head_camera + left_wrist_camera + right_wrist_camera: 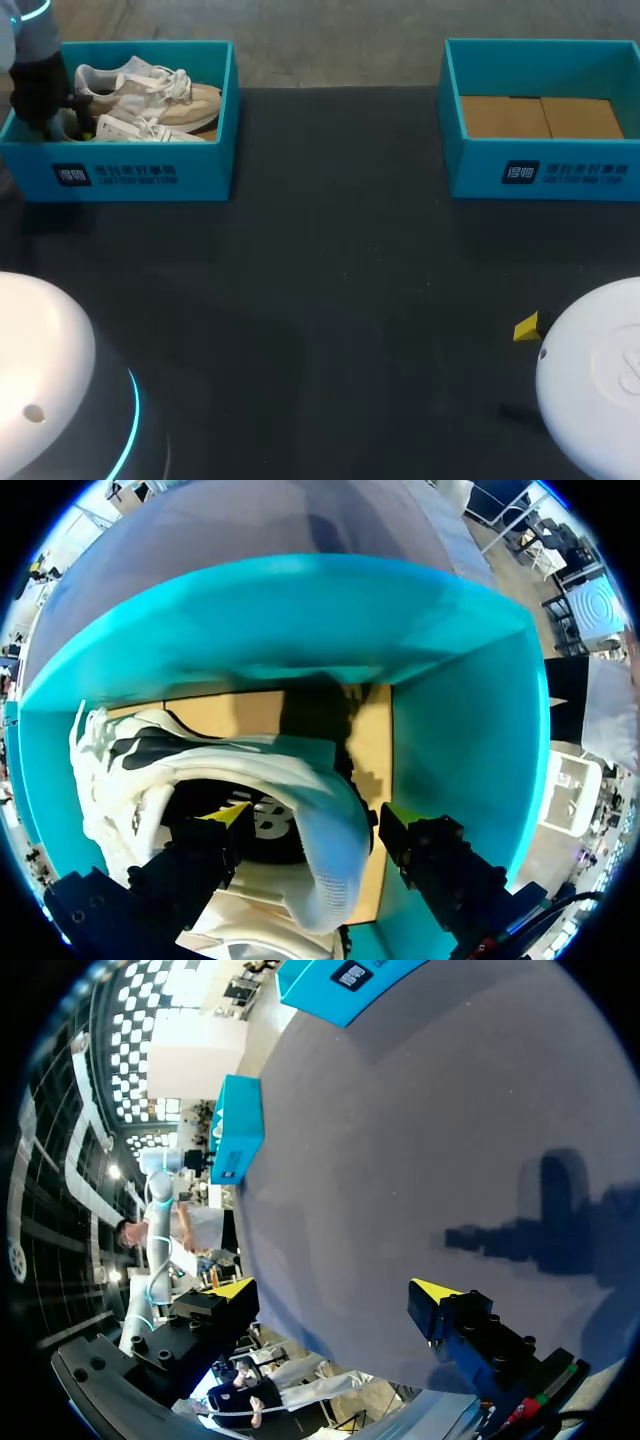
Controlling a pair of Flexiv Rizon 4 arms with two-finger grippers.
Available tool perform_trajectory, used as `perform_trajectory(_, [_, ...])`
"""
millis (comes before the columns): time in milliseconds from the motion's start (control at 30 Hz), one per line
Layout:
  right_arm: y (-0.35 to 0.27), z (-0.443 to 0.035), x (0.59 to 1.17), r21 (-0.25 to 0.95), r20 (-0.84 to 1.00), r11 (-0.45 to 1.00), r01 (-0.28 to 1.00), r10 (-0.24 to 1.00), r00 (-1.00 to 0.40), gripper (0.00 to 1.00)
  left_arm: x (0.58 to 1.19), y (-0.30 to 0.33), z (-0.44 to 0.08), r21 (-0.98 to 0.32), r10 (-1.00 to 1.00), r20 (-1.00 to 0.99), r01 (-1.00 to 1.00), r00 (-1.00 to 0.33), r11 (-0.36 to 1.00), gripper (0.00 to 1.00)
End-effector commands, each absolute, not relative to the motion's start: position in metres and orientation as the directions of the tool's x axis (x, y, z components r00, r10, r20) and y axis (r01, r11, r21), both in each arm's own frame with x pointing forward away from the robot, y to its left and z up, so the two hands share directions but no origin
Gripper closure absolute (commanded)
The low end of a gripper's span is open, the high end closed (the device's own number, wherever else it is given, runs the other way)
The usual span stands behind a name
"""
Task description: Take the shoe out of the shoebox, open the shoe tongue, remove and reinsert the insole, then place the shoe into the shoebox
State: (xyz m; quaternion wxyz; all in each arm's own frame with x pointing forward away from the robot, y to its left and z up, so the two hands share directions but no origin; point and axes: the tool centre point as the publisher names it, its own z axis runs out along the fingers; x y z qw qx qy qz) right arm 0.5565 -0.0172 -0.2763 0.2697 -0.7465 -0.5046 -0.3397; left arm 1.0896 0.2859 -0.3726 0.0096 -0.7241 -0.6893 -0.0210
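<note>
The left teal shoebox (150,175) holds two white and beige shoes (150,95). My left gripper (60,120) is down inside that box at its left end. In the left wrist view the left gripper (312,820) is open and straddles the heel of a white shoe (320,810). One finger (225,818) is inside the shoe's opening and the other (402,822) is outside the heel, near the box wall (460,730). My right gripper (335,1290) hangs open and empty above the dark table; only one of its yellow tips (527,327) shows in the head view.
A second teal shoebox (540,170) stands at the back right with only its cardboard floor showing. The dark table (340,300) stretches between the two boxes and the arm bases at the front corners.
</note>
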Motion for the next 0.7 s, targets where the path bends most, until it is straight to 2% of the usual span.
perform_trajectory(33, [-0.016,-0.275,0.555,-0.058,0.777,-0.348,0.936,0.572,0.261,0.0,1.094,0.287,-0.377,0.017,0.998,0.049,0.999,0.044,-0.045,0.2])
perform_trajectory(233, [-0.016,-0.275,0.555,-0.058,0.777,-0.348,0.936,0.572,0.261,0.0,1.094,0.291,-0.383,0.009,0.998,0.055,0.999,0.037,-0.037,0.21])
perform_trajectory(367, [-0.016,-0.275,0.555,-0.058,0.777,-0.348,0.936,0.572,0.261,0.0,1.094,0.29,-0.386,0.003,0.998,0.057,0.999,0.037,-0.038,0.25])
perform_trajectory(400, [-0.016,-0.275,0.555,-0.058,0.777,-0.348,0.936,0.572,0.261,0.0,1.094,0.29,-0.387,0.002,0.998,0.057,0.999,0.039,-0.039,0.36])
perform_trajectory(433, [-0.016,-0.275,0.555,-0.058,0.777,-0.348,0.936,0.572,0.261,0.0,1.094,0.29,-0.387,0.002,0.998,0.057,0.999,0.039,-0.039,0.36])
perform_trajectory(467, [-0.016,-0.275,0.555,-0.058,0.777,-0.348,0.936,0.572,0.261,0.0,1.094,0.289,-0.387,0.001,0.998,0.057,0.999,0.04,-0.04,0.56])
perform_trajectory(567, [-0.016,-0.275,0.555,-0.058,0.777,-0.348,0.936,0.572,0.261,0.0,1.094,0.289,-0.386,0.002,0.998,0.055,0.999,0.04,-0.04,0.61])
perform_trajectory(633, [-0.016,-0.275,0.555,-0.058,0.777,-0.348,0.936,0.572,0.261,0.0,1.093,0.288,-0.387,-0.005,0.997,0.056,0.999,0.047,-0.047,0.73])
perform_trajectory(667, [-0.016,-0.275,0.555,-0.058,0.777,-0.348,0.936,0.572,0.261,0.0,1.092,0.287,-0.388,-0.006,0.997,0.059,0.999,0.05,-0.05,0.76])
perform_trajectory(700, [-0.016,-0.275,0.555,-0.058,0.777,-0.348,0.936,0.572,0.261,0.0,1.092,0.286,-0.388,-0.007,0.997,0.06,0.999,0.052,-0.052,0.87])
